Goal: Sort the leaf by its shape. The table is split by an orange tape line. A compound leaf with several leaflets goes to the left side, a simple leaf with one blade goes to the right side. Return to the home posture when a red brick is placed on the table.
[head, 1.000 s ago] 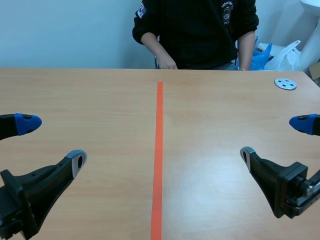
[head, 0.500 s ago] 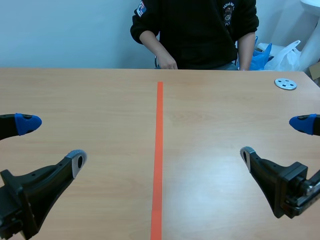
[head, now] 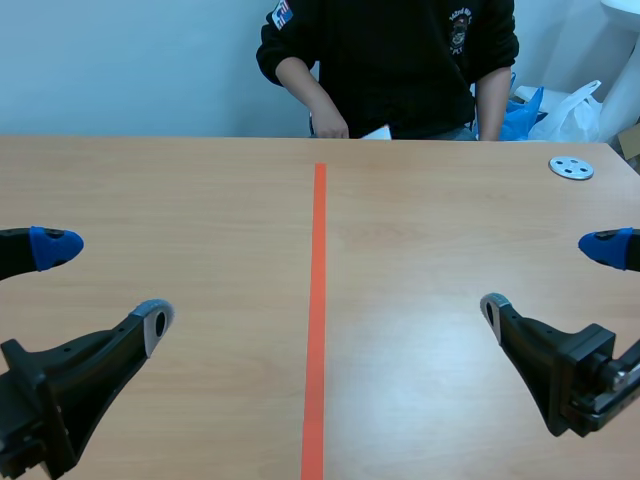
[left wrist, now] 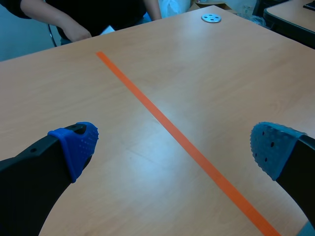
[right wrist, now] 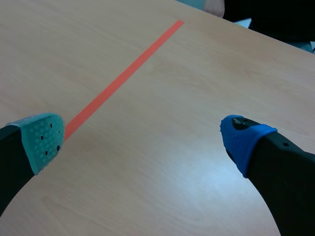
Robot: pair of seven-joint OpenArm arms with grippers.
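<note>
One table [head: 200, 200]. One orange tape line [head: 318, 300]. One round metal disc [head: 571, 168] with holes. Two grippers: left gripper [head: 105, 283], right gripper [head: 550, 277]; two fingers each, four pads total, three blue, one grey-green. One person [head: 400, 60]. One white plastic bag [head: 575, 110]. One blue bag [head: 520, 115].

You have a pale blue wall [head: 130, 60] across the frame's top, wooden worktop [head: 180, 190] below, bags [head: 572, 112] upper right.
</note>
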